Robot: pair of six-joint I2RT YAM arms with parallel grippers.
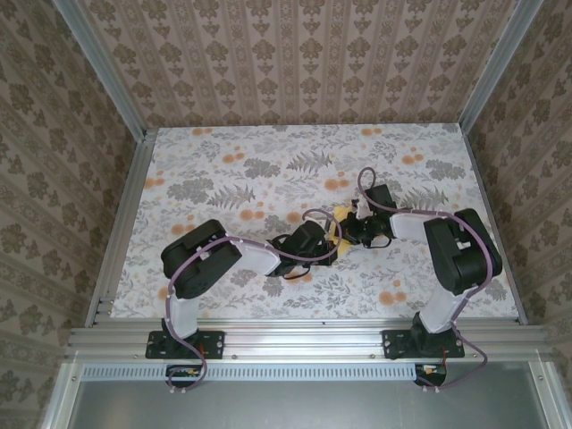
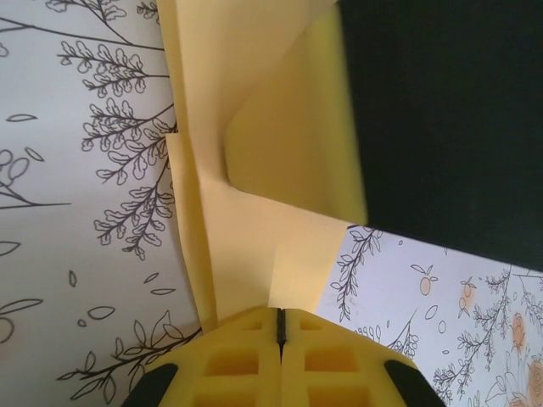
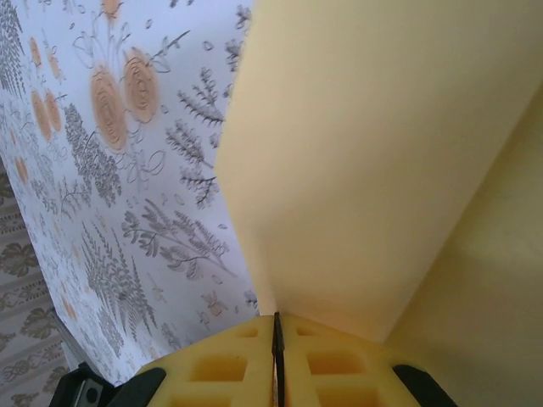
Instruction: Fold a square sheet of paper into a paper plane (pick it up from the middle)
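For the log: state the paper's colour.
Plain pale yellow; the paper shows best in the right wrist view.

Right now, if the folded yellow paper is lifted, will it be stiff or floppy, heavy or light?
Probably floppy: the yellow paper curves softly past its fold. Likely very light, since the left gripper and right gripper hold it by edge pinches alone. The creases may stiffen it slightly.

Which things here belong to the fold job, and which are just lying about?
Job: partly folded yellow paper; left gripper and right gripper, both pinching it.
Just there: floral table cover; patterned walls; aluminium frame.
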